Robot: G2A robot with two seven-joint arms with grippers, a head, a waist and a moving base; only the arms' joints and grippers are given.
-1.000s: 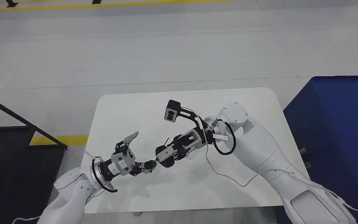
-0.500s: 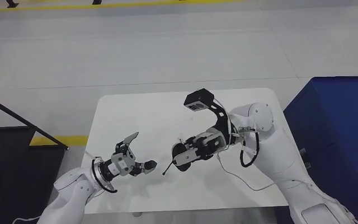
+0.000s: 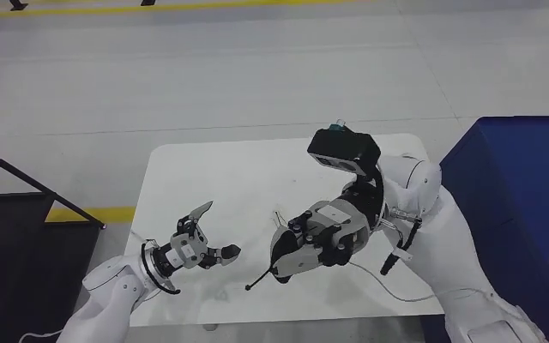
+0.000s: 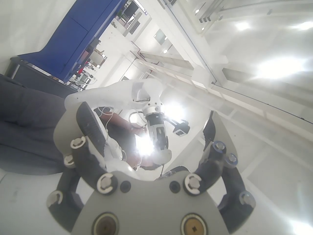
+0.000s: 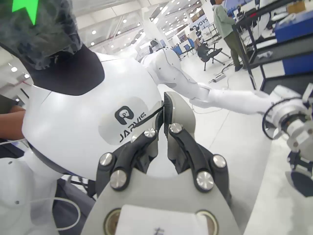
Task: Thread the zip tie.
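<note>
While around zip tie (image 5: 146, 118), right gripper (image 5: 164, 108)

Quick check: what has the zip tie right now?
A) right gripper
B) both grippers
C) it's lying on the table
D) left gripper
A: the right gripper has its fingers shut on the zip tie, while the left gripper is open, empty and apart from it.

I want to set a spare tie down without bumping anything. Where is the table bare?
Bare: the far-left part of the table, from its far edge down to the left hand. Crowded: the near middle, where the open left hand faces the right hand pinching the zip tie.
</note>
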